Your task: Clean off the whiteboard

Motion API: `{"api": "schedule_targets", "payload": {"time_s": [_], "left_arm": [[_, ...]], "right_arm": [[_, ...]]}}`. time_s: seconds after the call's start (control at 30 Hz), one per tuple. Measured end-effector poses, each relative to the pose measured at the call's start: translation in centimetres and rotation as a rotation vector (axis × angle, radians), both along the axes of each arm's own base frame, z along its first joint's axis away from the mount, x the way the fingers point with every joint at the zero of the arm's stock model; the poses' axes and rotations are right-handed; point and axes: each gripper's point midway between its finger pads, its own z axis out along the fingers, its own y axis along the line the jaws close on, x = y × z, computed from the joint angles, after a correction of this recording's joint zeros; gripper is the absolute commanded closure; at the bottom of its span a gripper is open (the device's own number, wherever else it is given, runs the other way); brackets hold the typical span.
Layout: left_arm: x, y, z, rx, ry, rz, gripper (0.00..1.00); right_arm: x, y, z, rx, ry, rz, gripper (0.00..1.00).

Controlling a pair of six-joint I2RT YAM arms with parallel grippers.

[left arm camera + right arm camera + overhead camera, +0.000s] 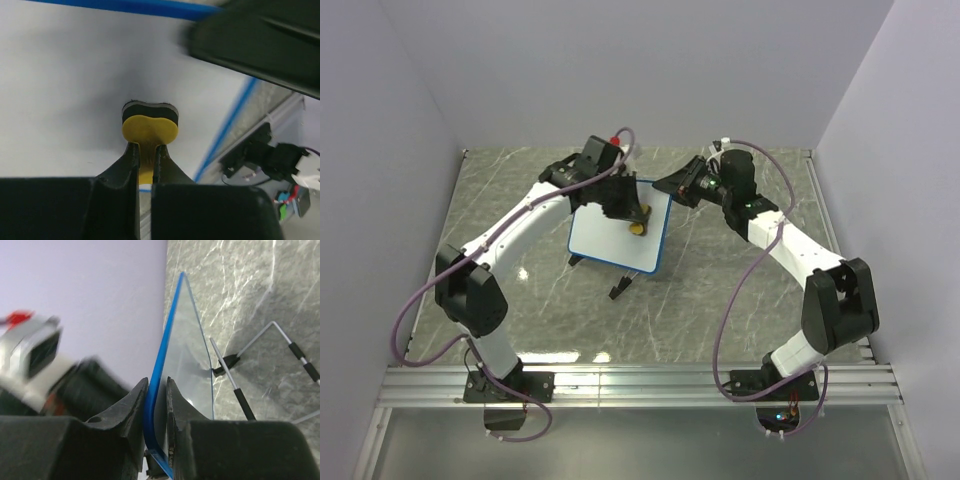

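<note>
Clamped: eraser [150, 127] (handle mostly hidden) in left gripper [146, 150]; whiteboard [192, 350] rim in right gripper [156, 385].

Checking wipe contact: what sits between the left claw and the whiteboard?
A yellow eraser, pinched in the left claw, dark pad facing the whiteboard; the left wrist view shows it.

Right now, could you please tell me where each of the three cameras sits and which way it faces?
Top external: above and behind the bases, looking down at the table; the left arm and right arm show whole.
Left wrist: on the left arm, facing the whiteboard; the left gripper pinches the yellow eraser.
Right wrist: on the right arm, looking along the whiteboard's blue rim; the right gripper clamps it.
Shared: all three show the whiteboard.
</note>
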Motion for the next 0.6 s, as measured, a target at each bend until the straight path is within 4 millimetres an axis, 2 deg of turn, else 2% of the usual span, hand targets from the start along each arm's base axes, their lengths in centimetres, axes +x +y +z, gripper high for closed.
{"api": "schedule_targets", "payload": {"time_s": [0.07, 0.17, 0.33, 0.4, 0.47, 0.5, 0.6], "left_arm": [[-1.3, -1.9, 1.1, -0.024, 0.000, -0.048, 1.00], [-2.5, -3.0, 1.5, -0.043, 0.013, -0.078, 1.00], [-2.3, -2.4, 2.1, -0.051, 0.014, -0.049, 1.00], [-1.8, -1.3, 3.1, -0.065, 0.006, -0.016, 1.00], [-0.8, 0.9, 4.1, -0.080, -0.012, 0.051, 1.00], [0.2, 2.9, 4.8, -0.083, -0.035, 0.110, 1.00], [3.4, 10.8, 6.0, -0.044, -0.102, 0.361, 1.00]], "right_arm": [[0.3, 0.1, 0.1, -0.001, -0.007, 0.002, 1.00], [0.3, 0.3, 0.6, 0.001, -0.022, 0.015, 1.00], [0.3, 0.6, 1.2, 0.008, -0.041, 0.033, 1.00], [0.3, 0.8, 1.9, 0.019, -0.057, 0.040, 1.00], [0.2, 1.3, 3.2, 0.041, -0.082, 0.053, 1.00], [0.1, 1.6, 4.1, 0.054, -0.099, 0.062, 1.00], [-0.8, 2.6, 6.5, 0.092, -0.153, 0.100, 1.00]]}}
